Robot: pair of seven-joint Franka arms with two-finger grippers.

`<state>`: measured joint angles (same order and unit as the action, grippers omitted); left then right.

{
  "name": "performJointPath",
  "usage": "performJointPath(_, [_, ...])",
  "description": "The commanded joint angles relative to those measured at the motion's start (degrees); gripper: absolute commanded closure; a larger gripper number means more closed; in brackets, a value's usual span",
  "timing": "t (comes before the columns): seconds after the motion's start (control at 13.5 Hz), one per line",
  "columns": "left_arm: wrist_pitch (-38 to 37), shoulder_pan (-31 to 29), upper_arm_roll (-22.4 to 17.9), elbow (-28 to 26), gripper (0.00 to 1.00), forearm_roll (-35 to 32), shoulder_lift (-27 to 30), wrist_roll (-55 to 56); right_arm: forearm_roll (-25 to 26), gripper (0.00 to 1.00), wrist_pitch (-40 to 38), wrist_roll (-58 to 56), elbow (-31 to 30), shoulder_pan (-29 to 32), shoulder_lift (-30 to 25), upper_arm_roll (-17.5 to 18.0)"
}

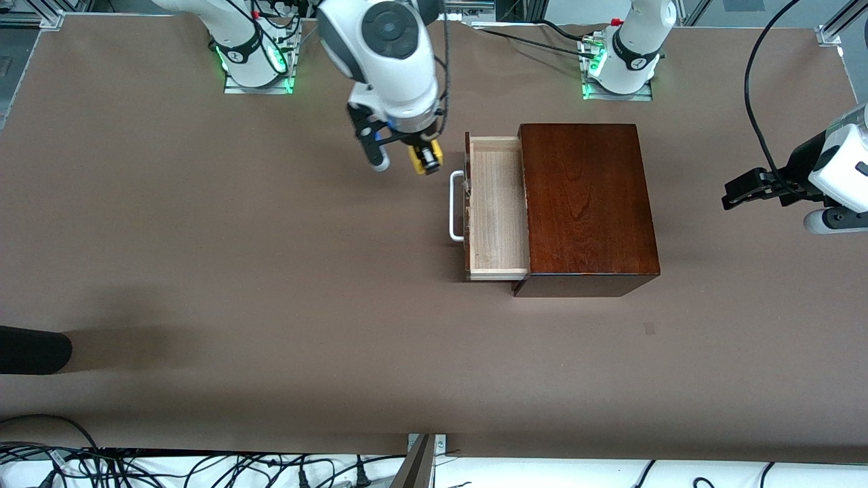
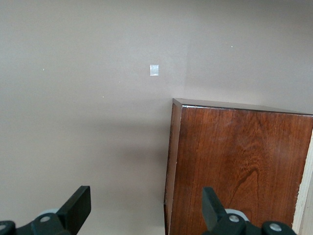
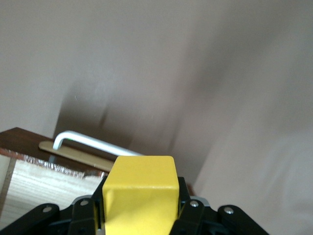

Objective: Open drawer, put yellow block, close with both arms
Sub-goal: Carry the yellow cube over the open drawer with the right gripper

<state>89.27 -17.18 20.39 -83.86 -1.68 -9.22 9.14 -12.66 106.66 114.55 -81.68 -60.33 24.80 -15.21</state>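
The drawer is pulled out of the dark mahogany box, its pale-wood tray bare and its white loop handle facing the right arm's end of the table. My right gripper is shut on the yellow block in the air over the table, just beside the drawer's front corner. In the right wrist view the block fills the jaws, with the handle and tray below. My left gripper is open, over the table past the box toward the left arm's end; its view shows the box.
A dark rounded object pokes in at the table's edge toward the right arm's end. A small pale tape mark lies on the brown table near the box. Cables run along the table's near edge.
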Motion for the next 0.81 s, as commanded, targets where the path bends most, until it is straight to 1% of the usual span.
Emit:
performJointPath(0.0, [-0.1, -0.4, 0.1, 0.4, 0.0, 0.5, 0.4, -1.0, -1.6, 1.0, 2.3, 10.6, 3.9, -2.7, 3.7, -1.1])
performJointPath(0.15, [-0.1, -0.4, 0.1, 0.4, 0.0, 0.5, 0.4, -1.0, -2.7, 1.0, 2.3, 16.5, 9.5, -4.3, 8.5, -1.1])
performJointPath(0.3, [-0.1, -0.4, 0.1, 0.4, 0.0, 0.5, 0.4, -1.0, -2.9, 1.0, 2.7, 21.2, 14.2, -4.5, 12.3, -1.1])
performJointPath(0.37, [-0.1, -0.4, 0.1, 0.4, 0.0, 0.5, 0.4, -1.0, -2.9, 1.0, 3.5, 23.1, 15.3, -4.6, 13.5, -0.9])
performJointPath(0.52, [-0.1, -0.4, 0.1, 0.4, 0.0, 0.5, 0.5, -1.0, -2.8, 1.0, 6.2, 24.2, 15.2, -4.8, 15.1, 1.0])
performJointPath(0.74, [-0.1, -0.4, 0.1, 0.4, 0.0, 0.5, 0.4, -1.0, -2.8, 1.0, 7.0, 24.0, 15.1, -4.9, 18.2, 1.1])
